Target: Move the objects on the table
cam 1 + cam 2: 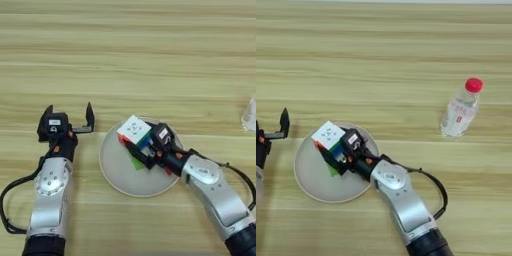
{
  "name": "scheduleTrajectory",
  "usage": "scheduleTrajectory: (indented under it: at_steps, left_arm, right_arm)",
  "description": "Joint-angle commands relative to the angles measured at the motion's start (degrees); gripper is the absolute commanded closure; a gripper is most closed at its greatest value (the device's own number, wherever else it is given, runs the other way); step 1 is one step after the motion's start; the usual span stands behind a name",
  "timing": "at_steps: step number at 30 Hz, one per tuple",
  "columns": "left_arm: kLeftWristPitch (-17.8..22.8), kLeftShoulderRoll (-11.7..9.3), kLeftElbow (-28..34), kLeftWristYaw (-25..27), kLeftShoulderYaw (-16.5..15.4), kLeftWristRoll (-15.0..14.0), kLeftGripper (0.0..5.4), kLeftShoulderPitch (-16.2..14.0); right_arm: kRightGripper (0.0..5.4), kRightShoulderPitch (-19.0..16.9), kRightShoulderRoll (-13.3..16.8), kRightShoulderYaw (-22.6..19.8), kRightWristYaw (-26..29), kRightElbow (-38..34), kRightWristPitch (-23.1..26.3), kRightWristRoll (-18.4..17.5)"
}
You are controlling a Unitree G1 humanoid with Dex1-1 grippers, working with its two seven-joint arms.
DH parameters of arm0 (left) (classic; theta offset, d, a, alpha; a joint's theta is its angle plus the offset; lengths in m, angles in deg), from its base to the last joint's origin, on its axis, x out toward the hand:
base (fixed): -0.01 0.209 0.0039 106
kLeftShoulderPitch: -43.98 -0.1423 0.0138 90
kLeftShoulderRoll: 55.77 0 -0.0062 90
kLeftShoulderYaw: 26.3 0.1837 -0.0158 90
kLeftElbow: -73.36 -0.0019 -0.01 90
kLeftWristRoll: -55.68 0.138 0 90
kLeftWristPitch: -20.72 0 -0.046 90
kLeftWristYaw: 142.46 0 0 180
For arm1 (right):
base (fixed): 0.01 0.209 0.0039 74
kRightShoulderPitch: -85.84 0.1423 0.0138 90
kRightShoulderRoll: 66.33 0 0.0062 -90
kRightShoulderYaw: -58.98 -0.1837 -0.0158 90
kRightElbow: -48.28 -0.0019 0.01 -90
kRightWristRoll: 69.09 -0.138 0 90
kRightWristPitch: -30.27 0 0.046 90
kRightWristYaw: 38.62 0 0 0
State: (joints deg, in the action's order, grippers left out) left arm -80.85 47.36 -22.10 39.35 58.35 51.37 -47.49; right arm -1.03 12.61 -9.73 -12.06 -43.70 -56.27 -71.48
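The puzzle cube (134, 128), white face up, is over the far part of a round pale plate (116, 172). My right gripper (142, 141) reaches in from the lower right and is shut on the cube, one black finger below it and one behind it. A small green block (136, 163) shows on the plate just under the lower finger. My left gripper (68, 118) stands open left of the plate, nothing between its fingers. The clear bottle (459, 111) with a red cap (474, 84) stands upright on the table (150, 60) at the far right.
The plate's near left part is bare. A black cable loops beside each forearm. Wide wooden surface stretches behind the plate and between plate and bottle.
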Motion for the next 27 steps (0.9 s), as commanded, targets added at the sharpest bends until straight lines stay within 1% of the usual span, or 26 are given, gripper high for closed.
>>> scheduleTrajectory:
  at_steps: [1,5,13,18,27]
  left_arm:
    - [0.9,0.2,0.5,-0.4,0.3,0.7,0.0,-0.3]
    - [0.9,0.2,0.4,-0.4,0.4,0.7,0.0,-0.2]
    - [0.8,0.1,0.0,-0.3,0.2,0.5,0.0,0.0]
    - [0.7,0.0,0.0,-0.3,0.1,0.5,0.0,0.1]
    - [0.6,-0.1,-0.2,-0.2,-0.1,0.4,0.0,0.2]
  right_arm:
    - [2.08,-1.7,1.3,-1.8,-0.8,-4.4,2.0,-0.5]
    - [2.08,-3.3,2.5,-4.2,-1.4,-7.0,3.1,-1.1]
    - [2.08,-6.2,4.3,-8.6,-2.6,-10.1,4.1,-2.5]
    - [2.08,-8.3,5.3,-11.4,-3.8,-11.2,3.0,-2.5]
    - [2.08,-9.3,6.2,-15.8,-6.6,-9.6,0.6,-1.9]
